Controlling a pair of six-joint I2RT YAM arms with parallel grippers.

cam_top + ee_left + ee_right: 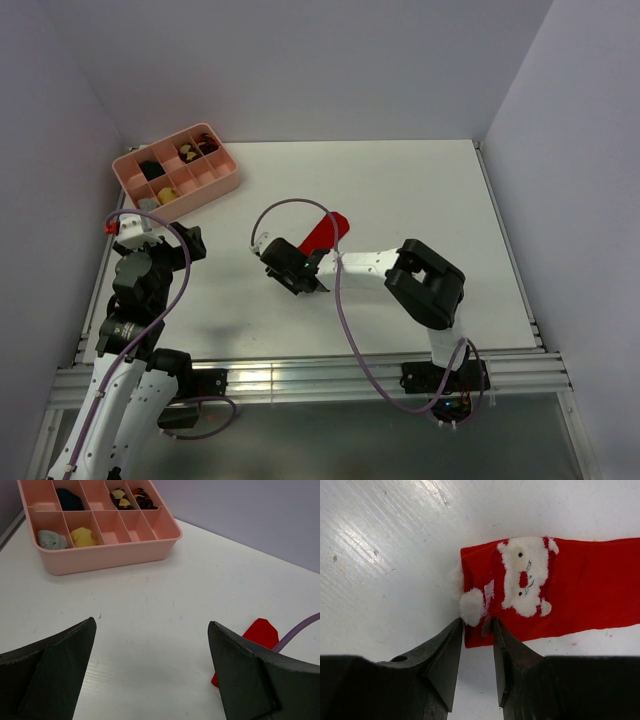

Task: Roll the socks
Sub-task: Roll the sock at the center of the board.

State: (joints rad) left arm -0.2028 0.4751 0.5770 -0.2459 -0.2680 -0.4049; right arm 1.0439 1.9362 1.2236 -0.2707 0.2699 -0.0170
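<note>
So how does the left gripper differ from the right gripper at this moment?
The left gripper stands wide open over bare table; the right gripper has narrow jaws astride a corner of the socks. The left is apart from the socks, the right at their edge. Both are black.

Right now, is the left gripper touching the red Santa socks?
Apart. The top external view shows a stretch of white table between the left gripper and the red Santa socks.
</note>
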